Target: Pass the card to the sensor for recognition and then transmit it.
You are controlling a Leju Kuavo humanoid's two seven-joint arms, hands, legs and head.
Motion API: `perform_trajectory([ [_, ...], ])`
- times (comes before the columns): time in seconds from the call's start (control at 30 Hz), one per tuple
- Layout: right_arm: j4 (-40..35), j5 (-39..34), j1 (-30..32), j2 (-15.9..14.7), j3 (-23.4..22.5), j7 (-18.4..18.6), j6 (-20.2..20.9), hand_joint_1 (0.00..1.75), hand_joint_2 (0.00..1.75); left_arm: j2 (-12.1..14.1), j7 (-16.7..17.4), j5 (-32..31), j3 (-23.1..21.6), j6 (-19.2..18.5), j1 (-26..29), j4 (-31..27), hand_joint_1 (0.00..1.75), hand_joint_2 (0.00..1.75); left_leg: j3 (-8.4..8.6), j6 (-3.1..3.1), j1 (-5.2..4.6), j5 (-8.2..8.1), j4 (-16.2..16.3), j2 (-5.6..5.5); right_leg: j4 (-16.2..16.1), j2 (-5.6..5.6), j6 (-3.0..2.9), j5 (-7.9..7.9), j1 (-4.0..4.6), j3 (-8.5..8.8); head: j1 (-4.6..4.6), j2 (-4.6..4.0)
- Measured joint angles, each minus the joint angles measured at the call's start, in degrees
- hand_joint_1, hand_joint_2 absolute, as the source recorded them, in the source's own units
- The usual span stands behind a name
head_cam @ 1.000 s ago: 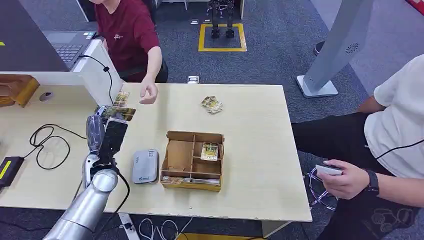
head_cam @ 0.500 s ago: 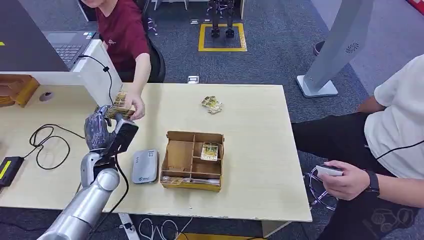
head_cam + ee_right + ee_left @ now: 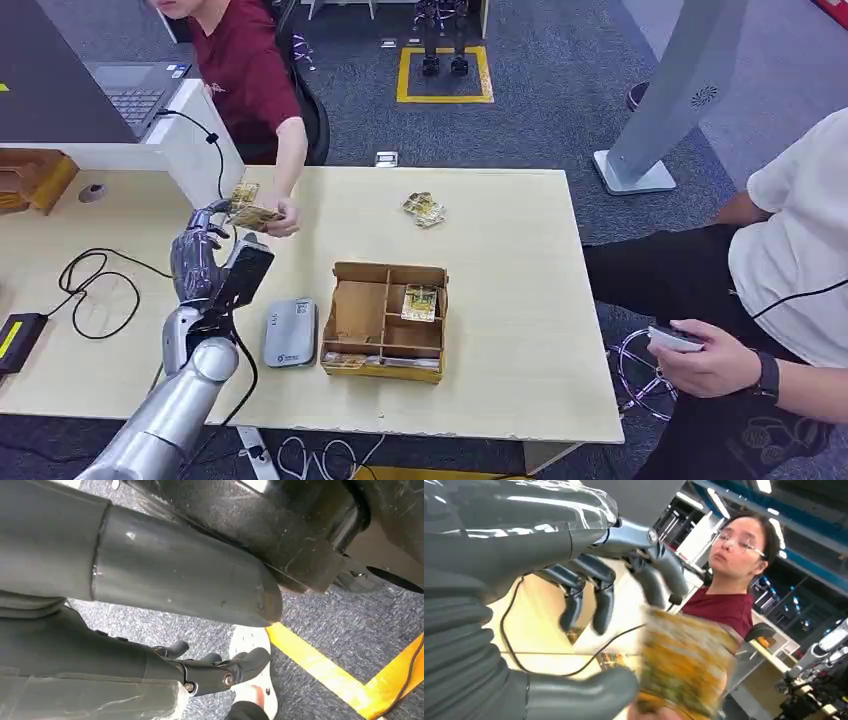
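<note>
I see left hand [image 3: 203, 262] raised above tabletop [image 3: 500, 300], fingers spread, gripping nothing — card [image 3: 255, 214] held by person's hand [image 3: 280, 218] just beyond fingertips (blurred in wrist view). Right hand [image 3: 215, 672] hangs over floor, fingers extended, empty.

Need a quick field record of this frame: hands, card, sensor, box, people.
left hand: raised over the table, fingers apart, holding nothing
right hand: hanging over the floor, fingers extended, nothing in them
card: held by the person in red, just beyond the left hand
sensor: grey, flat on the table, left of the box
box: cardboard, compartments, a card inside
loose cards: far side of the table
second person: seated right, holding a small device
</note>
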Motion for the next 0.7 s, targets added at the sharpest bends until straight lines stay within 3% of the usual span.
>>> perform_trajectory([
  [0.23, 0.0, 0.8, 0.0, 0.0, -0.5, -0.1, -0.1, 0.00, 0.00, -0.4, -1.6, 4.1, 0.0, -2.2, 0.2, -0.3, 0.00, 1.75, -0.01, 0.00, 0.00, 0.00, 0.0, 0.00, 0.0, -0.01, 0.00, 0.00, 0.00, 0.01, -0.02, 0.00],
  [0.37, 0.0, 0.8, 0.1, -0.1, -1.0, -0.4, -0.1, 0.00, 0.00, 0.3, -3.1, 7.0, 0.0, -6.5, 1.7, -3.4, 0.00, 1.75, -0.04, 0.00, 0.00, 0.00, 0.0, 0.01, 0.0, 0.00, 0.00, 0.00, 0.00, 0.01, -0.02, 0.00],
  [0.63, 0.1, 0.5, 0.5, -0.5, -2.3, -0.8, 0.2, 0.00, 0.00, 6.6, -7.5, 9.9, 0.0, -18.8, 12.0, -18.5, 0.00, 1.75, -0.06, -0.01, 0.01, -0.03, 0.0, 0.12, 0.0, 0.14, -0.02, -0.04, 0.01, -0.08, -0.02, 0.00],
  [0.7, 0.1, 0.6, 0.7, -0.6, -2.6, -0.8, 0.3, 0.00, 0.00, 8.3, -8.1, 9.4, 0.0, -20.4, 15.0, -23.3, 0.00, 1.75, -0.08, -0.01, 0.01, -0.04, -0.1, 0.11, 0.0, 0.13, 0.01, -0.07, 0.01, -0.10, -0.02, 0.00],
])
